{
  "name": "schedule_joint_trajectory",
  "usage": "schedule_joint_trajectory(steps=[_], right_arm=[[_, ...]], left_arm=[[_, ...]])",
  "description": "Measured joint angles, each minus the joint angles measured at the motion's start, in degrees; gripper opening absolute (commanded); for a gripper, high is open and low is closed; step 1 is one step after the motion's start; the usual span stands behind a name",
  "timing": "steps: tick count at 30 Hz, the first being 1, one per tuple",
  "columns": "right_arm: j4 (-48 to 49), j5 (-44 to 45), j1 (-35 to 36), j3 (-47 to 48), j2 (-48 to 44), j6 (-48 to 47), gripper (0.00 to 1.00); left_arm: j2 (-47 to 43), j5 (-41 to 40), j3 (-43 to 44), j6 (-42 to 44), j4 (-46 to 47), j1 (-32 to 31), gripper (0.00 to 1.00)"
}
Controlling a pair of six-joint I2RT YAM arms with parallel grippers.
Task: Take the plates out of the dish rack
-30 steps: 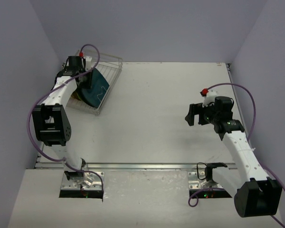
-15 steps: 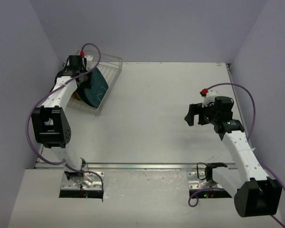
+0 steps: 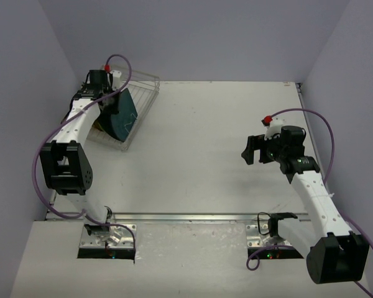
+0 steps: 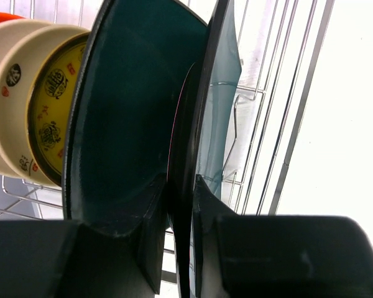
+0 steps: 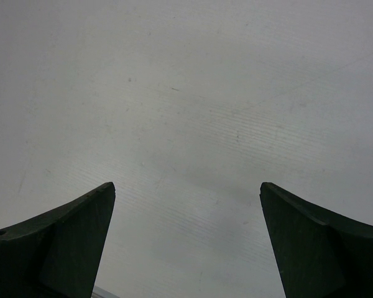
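Observation:
The silver wire dish rack (image 3: 147,84) stands at the table's far left. My left gripper (image 3: 112,103) reaches into it and is shut on the rim of a teal plate (image 3: 125,113) that stands on edge. In the left wrist view the fingers (image 4: 150,217) pinch this plate's thin dark rim (image 4: 202,112). A dark teal plate (image 4: 124,124) stands right behind it, then a cream plate with a yellow centre and small marks, another cream plate and an orange-red rim (image 4: 6,15). My right gripper (image 3: 248,151) is open and empty above the table at the right; its jaws (image 5: 186,192) stand wide apart.
The rack's wires (image 4: 298,112) run close beside the held plate. Purple walls enclose the table on the left, back and right. A metal rail (image 3: 193,217) runs along the near edge by the arm bases.
My left gripper has shifted slightly toward the far side, and the teal plate has risen and turned a little in the rack. The right arm has not moved.

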Motion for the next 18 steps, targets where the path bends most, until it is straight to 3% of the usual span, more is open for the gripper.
schedule_joint_trajectory(steps=[18], right_arm=[[0.0,-0.1,0.0,0.0,0.0,0.0,0.99]], left_arm=[[-3.4,-4.8,4.2,1.6,-2.1,-1.2,0.00]])
